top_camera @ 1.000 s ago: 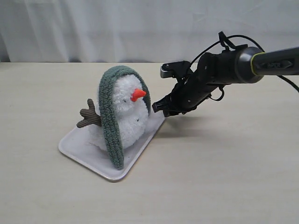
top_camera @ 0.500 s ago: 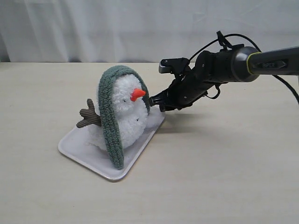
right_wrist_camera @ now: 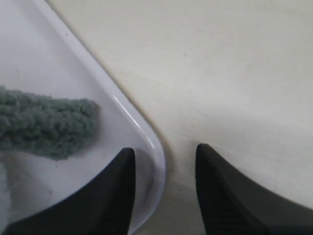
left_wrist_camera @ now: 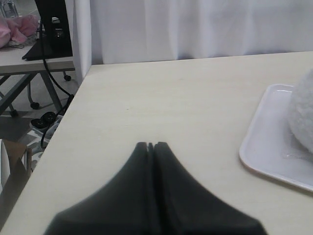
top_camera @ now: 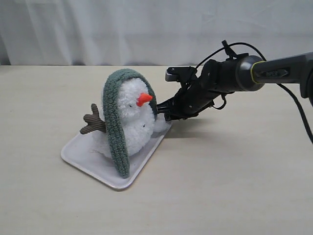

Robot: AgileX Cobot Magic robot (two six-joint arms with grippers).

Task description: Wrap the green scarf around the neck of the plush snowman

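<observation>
my left pincer (left_wrist_camera: pixel 150 145) is pressed together over the bare table (left_wrist_camera: pixel 146 98), beside the white tray (top_camera: pixel 88 159). on the tray sits the plush snowman (top_camera: pixel 134 120), w/ the green scarf (top_camera: pixel 115 127) arched over its head. my right pincer (right_wrist_camera: pixel 165 150) is spread, straddling the tray's corner rim, near one scarf end.

Lab-like test space: pale tabletop (top_camera: pixel 234 186), white curtain backdrop (top_camera: pixel 98 29), floor cables (left_wrist_camera: pixel 46 120) beside a wheeled bench (left_wrist_camera: pixel 19 56).
</observation>
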